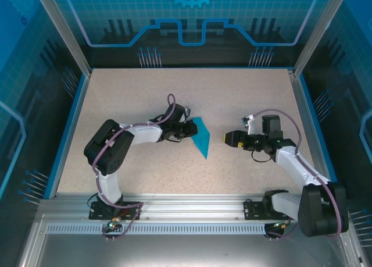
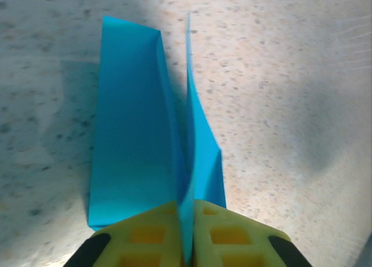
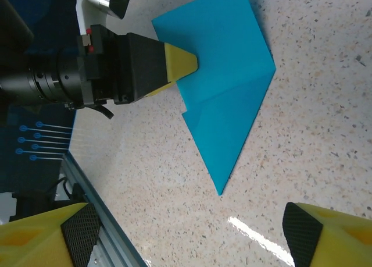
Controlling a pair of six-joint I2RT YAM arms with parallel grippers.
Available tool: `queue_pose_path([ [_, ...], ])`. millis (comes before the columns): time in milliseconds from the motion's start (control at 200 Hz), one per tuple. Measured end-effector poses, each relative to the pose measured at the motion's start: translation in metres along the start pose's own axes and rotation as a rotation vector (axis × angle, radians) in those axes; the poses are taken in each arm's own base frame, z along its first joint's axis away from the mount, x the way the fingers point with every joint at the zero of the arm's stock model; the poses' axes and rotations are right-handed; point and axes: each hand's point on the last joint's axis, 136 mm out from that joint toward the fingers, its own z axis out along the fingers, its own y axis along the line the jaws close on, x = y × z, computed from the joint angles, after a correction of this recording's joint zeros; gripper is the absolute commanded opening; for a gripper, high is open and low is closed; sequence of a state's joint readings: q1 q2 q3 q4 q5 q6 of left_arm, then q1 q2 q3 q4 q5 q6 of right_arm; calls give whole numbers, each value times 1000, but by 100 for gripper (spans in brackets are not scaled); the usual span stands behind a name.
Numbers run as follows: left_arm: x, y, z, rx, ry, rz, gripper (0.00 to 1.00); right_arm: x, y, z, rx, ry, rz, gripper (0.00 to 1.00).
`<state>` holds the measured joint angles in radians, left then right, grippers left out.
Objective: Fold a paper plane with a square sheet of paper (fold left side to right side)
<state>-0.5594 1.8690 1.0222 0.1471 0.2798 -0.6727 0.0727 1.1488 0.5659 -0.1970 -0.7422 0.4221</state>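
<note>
Seen from above, the left claw (image 1: 188, 129) covers the left edge of the paper plane (image 1: 201, 138), and the pinch itself is too small to make out. The left wrist camera crops its yellow fingers (image 2: 145, 241) at the bottom edge. The right claw (image 3: 186, 220) has both fingers running off the lower corners.

The paper plane (image 3: 226, 86) is thin, smooth cyan paper; the speckled tabletop (image 3: 325, 133) faintly glossy; the left claw (image 3: 187, 63) matt yellow plastic.
</note>
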Motion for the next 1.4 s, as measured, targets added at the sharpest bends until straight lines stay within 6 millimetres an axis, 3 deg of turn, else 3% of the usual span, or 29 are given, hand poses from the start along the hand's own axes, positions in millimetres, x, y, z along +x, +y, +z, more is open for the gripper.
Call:
queue_pose_path([
  [100, 8, -15, -9, 86, 28, 93, 7, -5, 2, 3, -40, -6, -33, 89],
  [335, 31, -69, -65, 327, 64, 325, 6, -17, 8, 22, -197, 24, -99, 89],
  [450, 37, -89, -83, 418, 70, 401, 5, -22, 15, 31, -279, 47, -129, 87],
  [715, 48, -95, -91, 480, 109, 455, 5, -18, 48, 39, -421, 109, -240, 63],
  [775, 49, -94, -91, 478, 113, 461, 6, -18, 49, 40, -430, 116, -237, 55],
  [840, 50, -94, -90, 476, 115, 462, 7, -17, 48, 41, -436, 122, -234, 39],
  [945, 50, -92, -90, 468, 118, 462, 16, -17, 48, 41, -437, 125, -233, 16],
  [990, 51, -90, -89, 461, 117, 468, 31, -17, 49, 42, -439, 125, -242, 7],
  [1055, 49, -87, -88, 441, 111, 466, 58, -16, 49, 42, -435, 130, -232, 2],
  [1105, 46, -82, -86, 415, 103, 457, 69, -17, 48, 44, -429, 135, -221, 1],
  [1240, 30, -59, -87, 276, 44, 425, 77, -18, 41, 53, -398, 151, -176, 0],
  [1395, 8, -42, -115, 99, -72, 428, 78, -17, 16, 72, -320, 185, -45, 0],
])
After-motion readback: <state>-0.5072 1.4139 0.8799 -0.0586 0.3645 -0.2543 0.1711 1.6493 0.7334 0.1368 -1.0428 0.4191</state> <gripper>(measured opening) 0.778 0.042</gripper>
